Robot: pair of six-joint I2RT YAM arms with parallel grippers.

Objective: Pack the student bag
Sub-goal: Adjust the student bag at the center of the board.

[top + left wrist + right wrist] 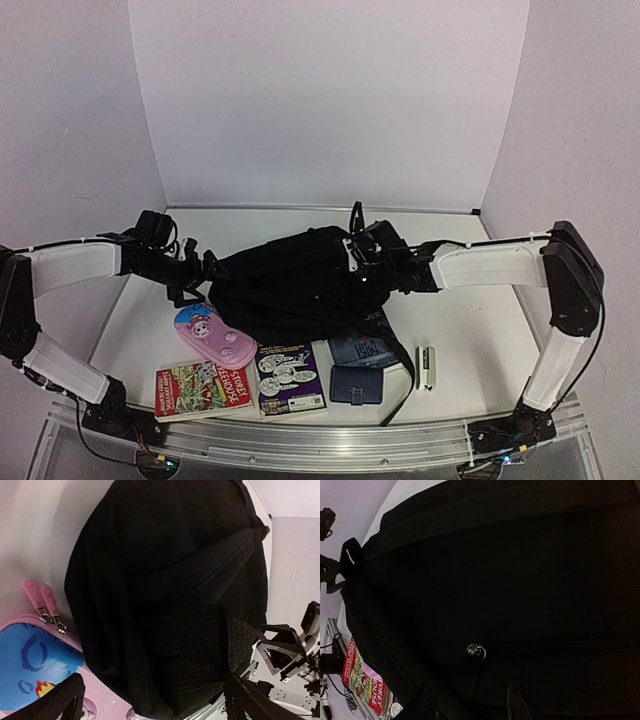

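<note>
The student bag (290,285) lay flat in the middle of the table (470,310), black and slumped, its straps trailing toward the near edge. From what showed, packing had hardly begun: the zip seen from the right wrist looked closed, its metal slider (476,651) sitting on the dark fabric, and nothing could be seen going inside. Everything meant for it sat outside, in a row just in front of the bag: the pink pencil case (214,336), a red book (203,388), a purple book (290,378), a dark blue-grey book, a dark blue pouch (358,384) and a white stapler (427,366).

The left gripper (205,270) hovered at the bag's left end with its jaws spread wide, holding nothing. The right gripper (470,702) sat low over the bag's right half, its jaws part-way in on either side of the dark tab below the slider; whether they pinched it could not be told. Opening the bag and loading every item appeared to remain
</note>
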